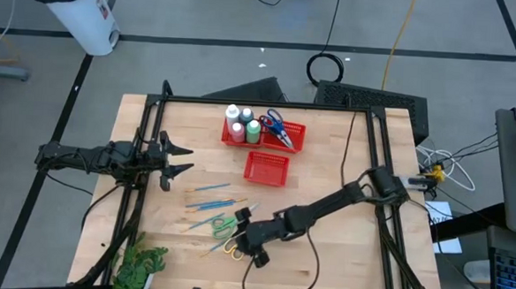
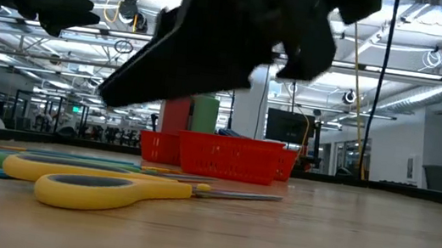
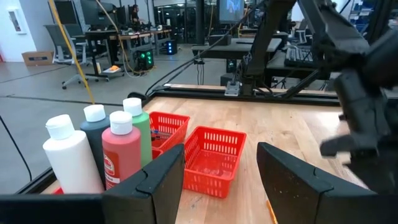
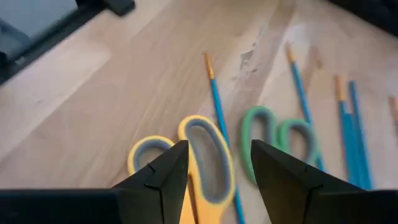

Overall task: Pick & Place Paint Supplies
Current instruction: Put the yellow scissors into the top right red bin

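Note:
My right gripper [image 1: 238, 239] [image 4: 219, 147] hovers open just above the table near its near edge. Its fingers stand on either side of the handle loops of the yellow scissors [image 4: 205, 163] [image 2: 93, 184], which lie flat. The green scissors [image 4: 280, 142] [image 1: 221, 222] lie flat beside them. Several thin blue brushes [image 1: 209, 195] [image 4: 348, 124] lie on the wood further left. The white-capped bottles [image 1: 241, 124] [image 3: 102, 149] stand in a far red basket [image 1: 294, 133], with blue and red scissors [image 1: 277, 126] in another right beside it. My left gripper [image 1: 186, 158] [image 3: 221, 155] waits open at the table's left.
A third red mesh basket [image 1: 266, 167] [image 2: 225, 157] [image 3: 211, 158] stands mid-table, nearer than the filled ones. A green leafy plant [image 1: 141, 264] sits at the near left corner. Black frame rails [image 1: 142, 169] run along the table's left, right and far sides. Bare wood [image 1: 341, 255] lies right of my right arm.

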`<act>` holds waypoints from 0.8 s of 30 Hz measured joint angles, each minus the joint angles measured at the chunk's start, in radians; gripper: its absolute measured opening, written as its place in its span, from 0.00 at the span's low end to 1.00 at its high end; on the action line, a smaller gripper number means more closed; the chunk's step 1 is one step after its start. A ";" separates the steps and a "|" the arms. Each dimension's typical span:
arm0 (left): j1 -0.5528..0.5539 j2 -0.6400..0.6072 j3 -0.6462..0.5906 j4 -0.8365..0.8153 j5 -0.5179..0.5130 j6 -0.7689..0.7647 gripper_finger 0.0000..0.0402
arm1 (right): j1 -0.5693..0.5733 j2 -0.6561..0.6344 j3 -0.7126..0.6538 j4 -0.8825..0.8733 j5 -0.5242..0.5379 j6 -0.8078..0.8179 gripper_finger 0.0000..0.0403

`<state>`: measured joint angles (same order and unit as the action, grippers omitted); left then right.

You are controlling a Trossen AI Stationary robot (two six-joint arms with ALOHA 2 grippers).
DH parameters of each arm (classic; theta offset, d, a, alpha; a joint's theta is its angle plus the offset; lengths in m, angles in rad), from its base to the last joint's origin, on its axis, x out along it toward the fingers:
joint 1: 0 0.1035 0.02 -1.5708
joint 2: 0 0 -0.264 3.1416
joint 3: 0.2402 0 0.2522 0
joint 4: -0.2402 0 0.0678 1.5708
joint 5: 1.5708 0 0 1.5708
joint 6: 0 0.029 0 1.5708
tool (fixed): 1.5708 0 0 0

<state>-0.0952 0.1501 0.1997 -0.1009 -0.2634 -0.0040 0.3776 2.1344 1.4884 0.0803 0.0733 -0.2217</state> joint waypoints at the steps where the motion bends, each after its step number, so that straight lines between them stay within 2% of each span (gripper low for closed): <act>1: 0.000 0.000 0.000 0.000 0.000 0.000 0.52 | 0.000 0.013 0.002 0.005 0.000 0.000 0.42; 7: 0.000 0.000 0.000 0.000 0.000 0.000 0.52 | -0.003 0.058 0.002 -0.022 -0.004 0.044 0.42; 10: 0.000 0.000 0.000 0.000 0.000 0.000 0.52 | -0.003 0.051 0.003 -0.089 0.006 0.100 0.42; 15: 0.000 0.000 0.000 -0.001 0.000 0.000 0.52 | -0.005 0.026 0.004 -0.207 0.058 0.250 0.42; 24: 0.000 0.000 0.000 0.000 0.000 0.000 0.52 | -0.001 -0.001 0.003 -0.350 0.057 0.497 0.42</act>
<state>-0.0948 0.1501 0.1997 -0.1013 -0.2634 -0.0040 0.3762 2.1330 1.4910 -0.2701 0.1299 0.2754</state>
